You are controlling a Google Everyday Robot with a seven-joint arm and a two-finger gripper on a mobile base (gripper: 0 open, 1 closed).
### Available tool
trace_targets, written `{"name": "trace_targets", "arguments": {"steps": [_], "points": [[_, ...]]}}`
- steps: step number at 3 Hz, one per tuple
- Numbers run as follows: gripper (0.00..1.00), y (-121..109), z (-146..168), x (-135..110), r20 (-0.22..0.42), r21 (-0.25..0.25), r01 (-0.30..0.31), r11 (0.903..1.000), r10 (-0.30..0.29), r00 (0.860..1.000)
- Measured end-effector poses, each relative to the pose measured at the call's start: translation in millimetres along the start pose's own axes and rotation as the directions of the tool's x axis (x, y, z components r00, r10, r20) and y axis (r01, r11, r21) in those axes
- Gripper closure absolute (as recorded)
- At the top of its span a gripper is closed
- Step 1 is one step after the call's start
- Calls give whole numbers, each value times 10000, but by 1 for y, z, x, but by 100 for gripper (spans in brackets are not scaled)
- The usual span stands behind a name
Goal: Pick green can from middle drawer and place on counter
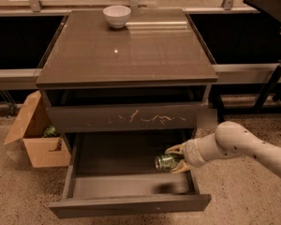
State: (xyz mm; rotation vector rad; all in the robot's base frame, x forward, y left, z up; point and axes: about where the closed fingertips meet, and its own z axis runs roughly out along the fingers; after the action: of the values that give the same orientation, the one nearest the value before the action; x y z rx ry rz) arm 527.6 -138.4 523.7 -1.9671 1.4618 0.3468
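With end effector (176,159) pinching green can (164,162) inside middle drawer (113,157), needed slow lift clear of the scratched front (84,118) toward the tabletop (131,55).

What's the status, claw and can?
Claw inside open middle drawer, shut on green can. Can held sideways. Only white bowl on counter, far back.
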Motion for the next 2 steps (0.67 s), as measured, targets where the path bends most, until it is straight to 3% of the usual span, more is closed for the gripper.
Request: {"name": "trace_targets", "arguments": {"steps": [2], "points": [[100,-33,-86,-60,-642,713,1148,9908,-1103,9918]]}}
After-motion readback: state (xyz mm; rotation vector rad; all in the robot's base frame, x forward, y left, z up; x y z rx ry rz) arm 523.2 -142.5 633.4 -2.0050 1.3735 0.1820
